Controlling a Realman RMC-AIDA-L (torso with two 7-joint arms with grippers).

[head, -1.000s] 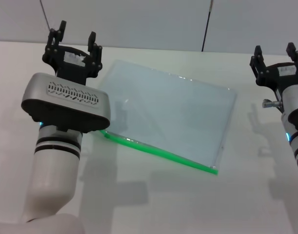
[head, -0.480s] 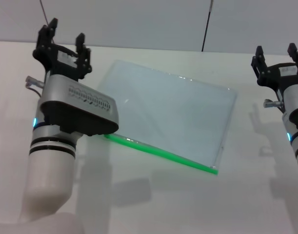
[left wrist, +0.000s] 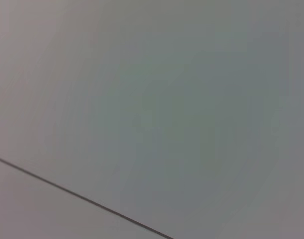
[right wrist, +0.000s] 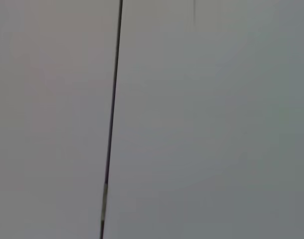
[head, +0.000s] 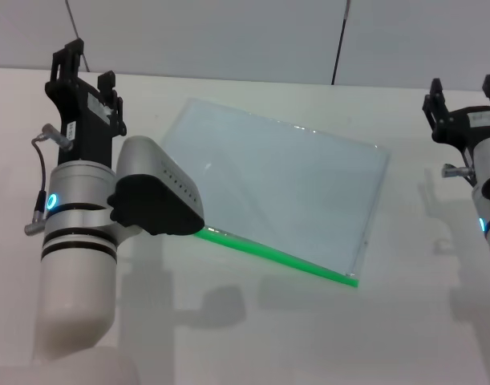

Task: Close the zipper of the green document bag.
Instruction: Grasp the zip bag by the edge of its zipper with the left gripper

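Mid-table, our green document bag (head: 277, 192), zipper (head: 277, 255) nearest us; left gripper (head: 86, 66) and right gripper (head: 463, 91) both spread, empty.

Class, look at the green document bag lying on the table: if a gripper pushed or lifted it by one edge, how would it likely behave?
The green document bag looks thin, flat and translucent, so it would probably flex and droop if lifted by one edge. It lies flat on the smooth white table, so a push would likely slide it rather than tip it. It appears empty, so probably light. The zipper edge may be slightly stiffer.
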